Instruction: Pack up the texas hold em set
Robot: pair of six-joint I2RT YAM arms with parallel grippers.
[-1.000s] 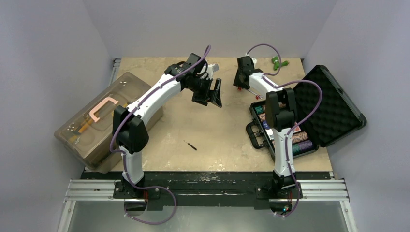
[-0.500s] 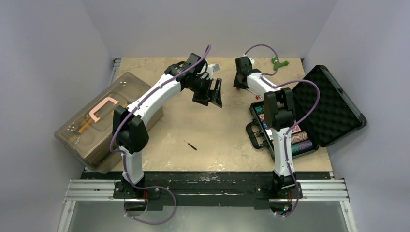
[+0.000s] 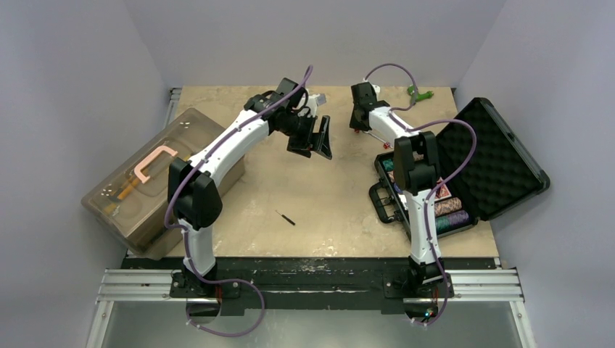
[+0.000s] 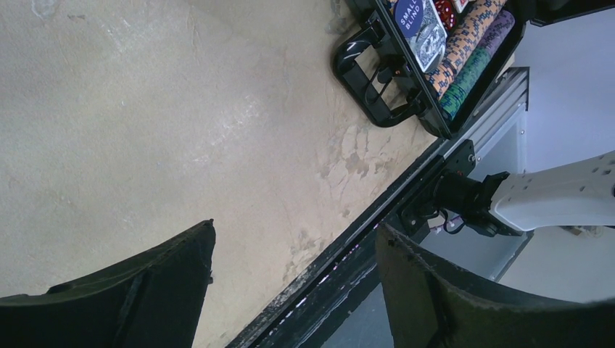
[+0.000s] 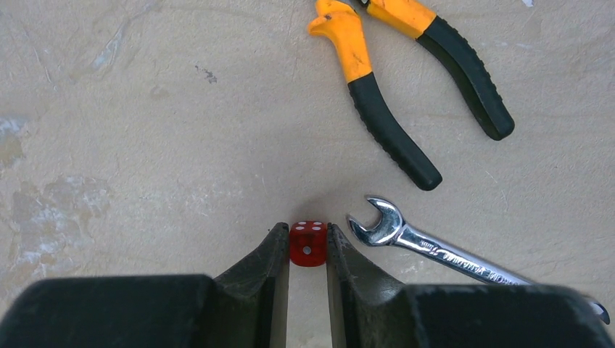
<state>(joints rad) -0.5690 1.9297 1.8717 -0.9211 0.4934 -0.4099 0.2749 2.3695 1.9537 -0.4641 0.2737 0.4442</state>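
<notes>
Since a second ago, the right arm's elbow has barely moved in the top view, the right pincer [image 5: 306, 229] staying near the far edge of the surface [image 3: 326, 196]. Nearest, at the lower right of that view, the black case [image 3: 500, 156] lies open, with rows of poker chips [image 3: 448, 214] in its tray. At left sits the brown toolbox [image 3: 138, 196]. Farther back, the left pincer [image 4: 294, 235] hangs wide apart, holding nothing. Farthest, the right pincer is clamped narrowly on a red die [image 5: 307, 246], with a wrench [image 5: 435, 251] just beside it and orange pliers [image 5: 391, 138] beyond.
</notes>
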